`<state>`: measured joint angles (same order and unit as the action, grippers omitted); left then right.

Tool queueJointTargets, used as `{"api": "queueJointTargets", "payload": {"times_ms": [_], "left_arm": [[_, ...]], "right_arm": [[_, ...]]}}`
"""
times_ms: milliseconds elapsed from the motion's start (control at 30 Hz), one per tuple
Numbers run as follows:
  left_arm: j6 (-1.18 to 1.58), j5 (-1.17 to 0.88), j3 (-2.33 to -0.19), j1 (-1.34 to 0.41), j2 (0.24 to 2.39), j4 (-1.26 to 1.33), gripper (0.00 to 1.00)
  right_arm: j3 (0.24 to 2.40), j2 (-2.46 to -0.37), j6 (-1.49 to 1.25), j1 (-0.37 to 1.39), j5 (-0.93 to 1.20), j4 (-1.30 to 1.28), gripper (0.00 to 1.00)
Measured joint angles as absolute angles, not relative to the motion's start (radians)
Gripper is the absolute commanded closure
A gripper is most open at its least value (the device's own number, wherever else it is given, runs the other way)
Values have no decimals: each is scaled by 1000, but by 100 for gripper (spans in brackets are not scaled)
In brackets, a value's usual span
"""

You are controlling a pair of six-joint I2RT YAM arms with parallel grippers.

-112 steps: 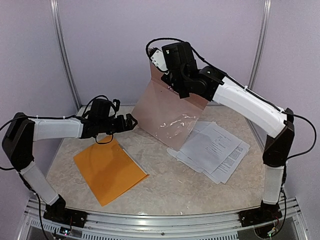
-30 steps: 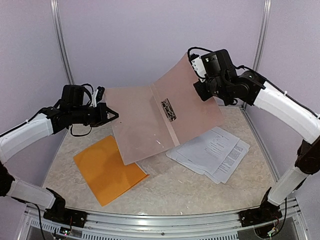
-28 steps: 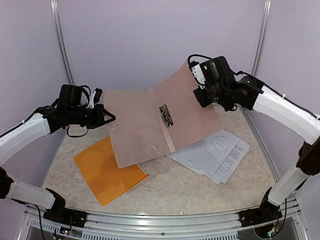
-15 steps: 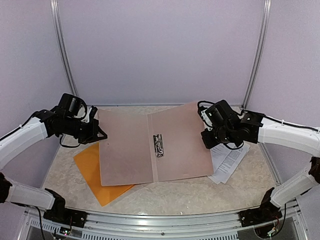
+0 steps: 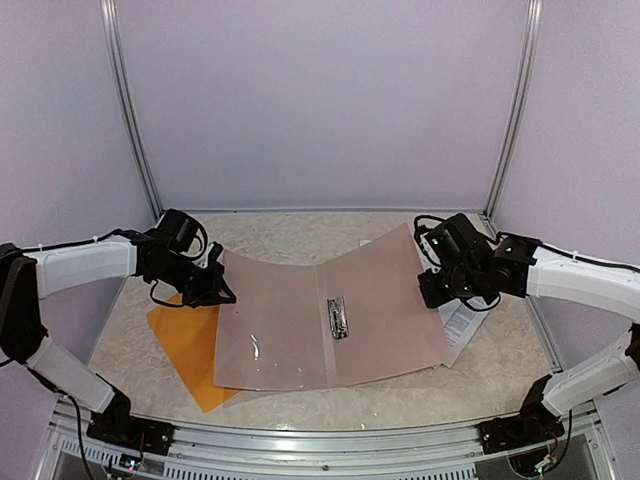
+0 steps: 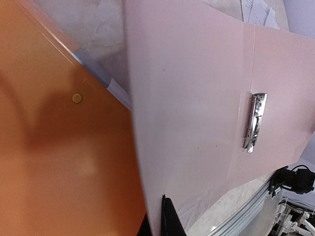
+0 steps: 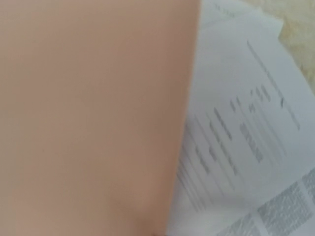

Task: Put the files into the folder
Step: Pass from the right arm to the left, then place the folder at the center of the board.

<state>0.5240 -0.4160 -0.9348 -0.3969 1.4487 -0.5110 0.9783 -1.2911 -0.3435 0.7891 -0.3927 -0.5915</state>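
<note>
A stiff grey-brown clipboard (image 5: 290,325) lies spread open in two leaves, with a metal clip (image 5: 338,318) at its middle crease. My left gripper (image 5: 222,295) is shut on its left edge, one dark finger (image 6: 171,222) lying on top of the leaf. My right gripper (image 5: 432,290) is shut on its raised right edge. The orange folder (image 5: 185,345) lies flat on the table, its right part under the clipboard's left leaf; a pale strip (image 6: 101,78) runs along its edge. The files (image 5: 462,322), white printed sheets (image 7: 246,142), lie mostly hidden under the right leaf (image 7: 88,118).
The marbled tabletop (image 5: 290,235) stretches behind the clipboard to the lilac back wall. A metal rail (image 5: 320,440) runs along the near edge between the arm bases. Upright posts (image 5: 130,110) stand at the back corners.
Both arms have come down and toward the front with the open clipboard. It now rests low over the table, covering part of the orange folder and most of the files.
</note>
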Motion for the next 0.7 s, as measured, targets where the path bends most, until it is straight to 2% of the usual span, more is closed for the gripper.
{"api": "queueJointTargets", "payload": {"times_ms": [100,167,200,233,333,500,700], "left_arm": [[494,-400,-957,-397,1495,-533,100],[471,-374,-970,-396,1505,-565,100],[464,-358,-974,-394,1504,-578,100],[457,-341,-982,-392,1504,-587,100],[435,-293,-1009,-382,1504,-612,100],[390,-260,-1045,-366,1501,-643,99],[331,-239,-1066,-363,1503,-657,96]], "right_arm": [[945,-1264,-367,789,-381,-603,77],[926,-1243,-376,788,-378,-620,68],[919,-1232,-384,788,-377,-632,50],[916,-1223,-387,787,-376,-645,45],[915,-1194,-393,785,-380,-657,40],[914,-1165,-393,784,-411,-637,38],[815,-1200,-411,702,-386,-471,37]]}}
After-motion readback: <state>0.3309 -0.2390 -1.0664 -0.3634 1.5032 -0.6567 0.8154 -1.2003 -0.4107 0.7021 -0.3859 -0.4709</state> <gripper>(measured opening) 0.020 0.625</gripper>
